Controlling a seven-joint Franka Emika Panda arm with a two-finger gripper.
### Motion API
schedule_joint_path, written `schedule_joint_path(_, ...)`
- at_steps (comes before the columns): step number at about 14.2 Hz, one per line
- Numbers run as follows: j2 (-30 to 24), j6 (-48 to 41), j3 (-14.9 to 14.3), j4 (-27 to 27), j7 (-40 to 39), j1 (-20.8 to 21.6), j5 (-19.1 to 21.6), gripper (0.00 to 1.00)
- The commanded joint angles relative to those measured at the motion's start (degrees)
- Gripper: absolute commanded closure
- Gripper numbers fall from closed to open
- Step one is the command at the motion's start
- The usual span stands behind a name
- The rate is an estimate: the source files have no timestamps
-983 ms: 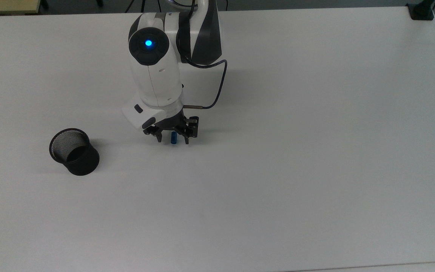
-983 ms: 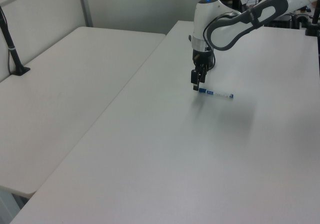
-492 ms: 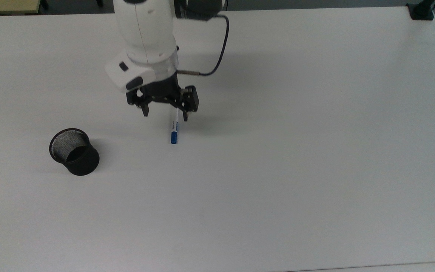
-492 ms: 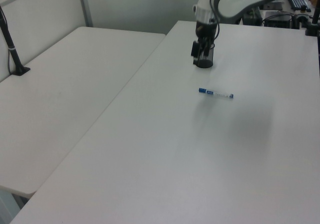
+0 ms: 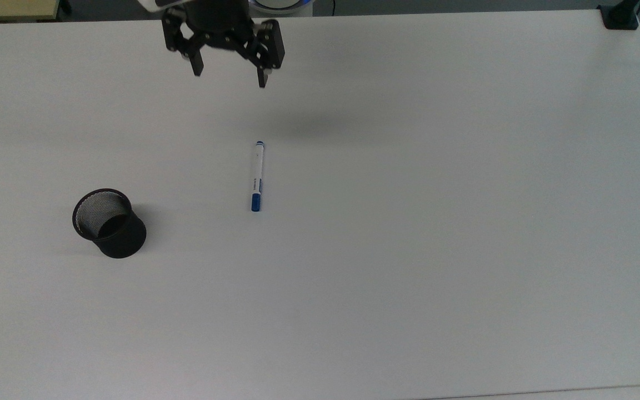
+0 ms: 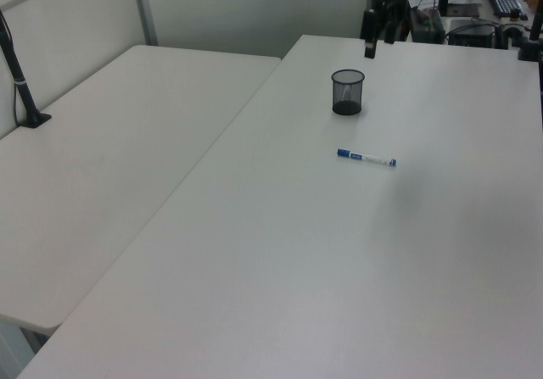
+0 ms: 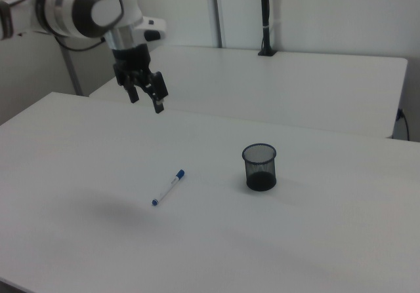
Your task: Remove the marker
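Note:
The marker, white with a blue cap, lies flat on the white table, well right of the black mesh cup in the top view. It also lies on the table in the left view as the marker and in the right view as the marker. My gripper hangs open and empty, high above the table and far from the marker toward the top view's upper edge. In the right view the gripper hovers up and left of the marker.
The mesh cup stands upright with nothing sticking out of it. A second white table adjoins on the left view's left. A black clamp sits at the table's corner in the top view's upper right.
The gripper has risen from just over the marker and drawn back toward the top view's upper edge, still open. The marker stays flat on the table where it lay.

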Motion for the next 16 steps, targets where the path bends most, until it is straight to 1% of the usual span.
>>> schedule_joint_path(1,-4.4,-4.6,-1.9,-2.2,1.5,1.2,-0.2,0.00)
schedule_joint_path(5,-5.5,-4.0,-2.7,-2.5,-0.4,1.5,-0.4,0.00)
schedule_joint_path(7,-5.2,-2.2,-2.8,-2.4,-5.9,1.3,-0.4,0.00)
schedule_joint_path(9,-5.0,-0.8,-3.9,-2.2,-9.9,1.1,-0.4,0.00)
schedule_joint_path(11,-5.1,0.3,-4.8,-2.0,-9.6,1.2,-0.1,0.00)
schedule_joint_path(16,-5.3,0.1,-4.9,-2.0,-9.4,1.2,-0.4,0.00)
